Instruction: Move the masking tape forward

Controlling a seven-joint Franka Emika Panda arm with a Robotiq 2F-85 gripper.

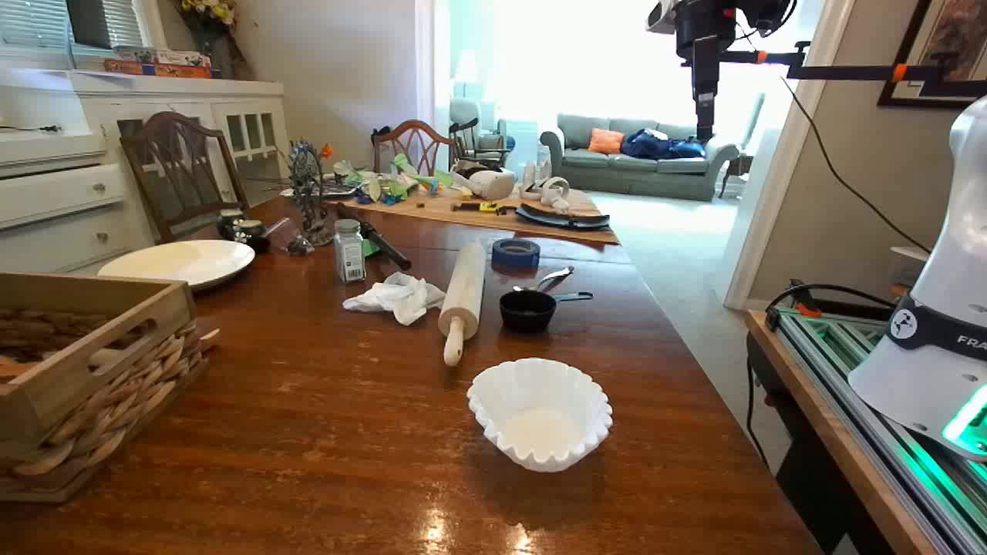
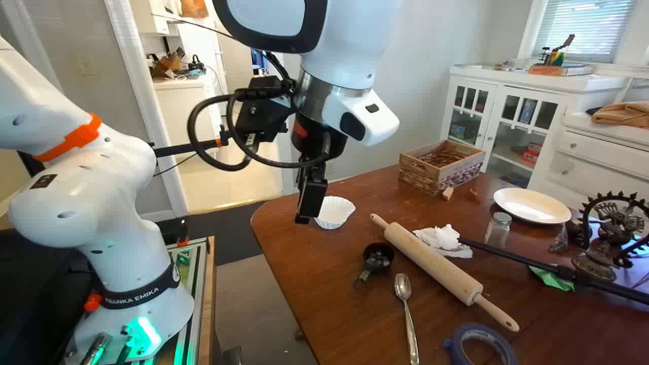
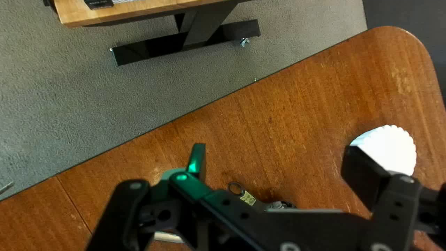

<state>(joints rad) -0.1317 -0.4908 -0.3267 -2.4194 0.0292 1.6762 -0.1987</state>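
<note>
One roll of blue masking tape [image 1: 516,258], partly cut off by the frame in an exterior view, flat on the wooden table [image 1: 308,432]. Just beside, apart from the roll: one end of the wooden rolling pin [image 2: 433,261]. Also near: metal spoon [image 2: 408,319], bowl end nearer the small black cup [image 1: 527,317]. Cup upright, handle pointing toward a long edge of the table; contents dark, apparently small lumps, not clearly resolved. Across the rolling pin from the cup: crumpled white sheet [image 1: 401,297]. Near the rounded table corner in the wrist view: white fluted bowl [image 3: 390,150]. Farther out: upright glass jar [image 1: 349,258], white plate [image 1: 185,258], woven basket [image 2: 421,175]. Well above the tabletop in both exterior views: gripper [image 3: 277,157], directed downward. Fingers [image 3: 197,160] spread widely apart in the wrist view, with table surface showing between.
</note>
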